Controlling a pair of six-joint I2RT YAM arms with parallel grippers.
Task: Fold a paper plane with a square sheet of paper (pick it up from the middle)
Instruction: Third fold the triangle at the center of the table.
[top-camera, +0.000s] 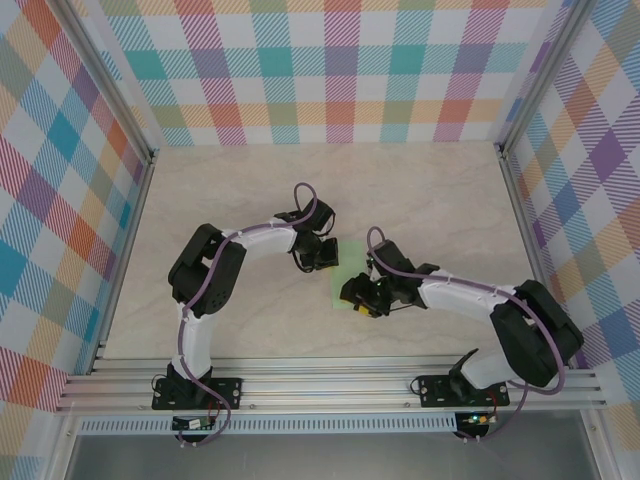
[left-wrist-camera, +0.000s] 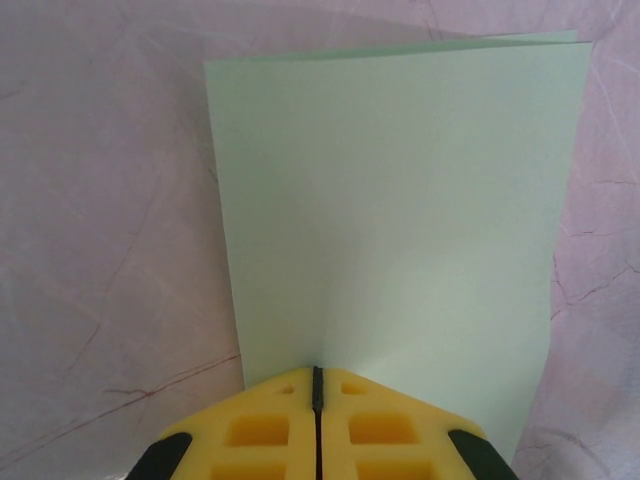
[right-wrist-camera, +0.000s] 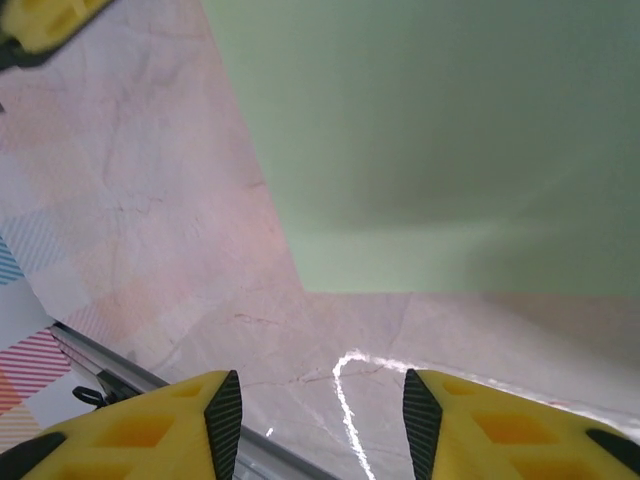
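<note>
Paper (left-wrist-camera: 400, 220): plain pale green, no print. Table (top-camera: 440, 190) around paper: beige marble look, faint pinkish veins. Walls (top-camera: 340, 70) beyond paper: plaid of teal, orange, purple, yellow and pink on white. Left gripper (left-wrist-camera: 317, 390) and right gripper (right-wrist-camera: 322, 400) at paper: yellow, black tips. Left arm (top-camera: 255, 240) and right arm (top-camera: 460, 293) beside paper: white, black joints, purple cables (top-camera: 181, 340).

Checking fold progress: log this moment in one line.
left gripper: shut on green paper | right gripper: open beside it | fold: halved

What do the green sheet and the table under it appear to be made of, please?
Green sheet: thin matte paper, by its even colour, crisp edges and doubled far edge. Table: smooth, glossy, marble-veined, with a glare streak, laminate or stone; I cannot tell which.
</note>
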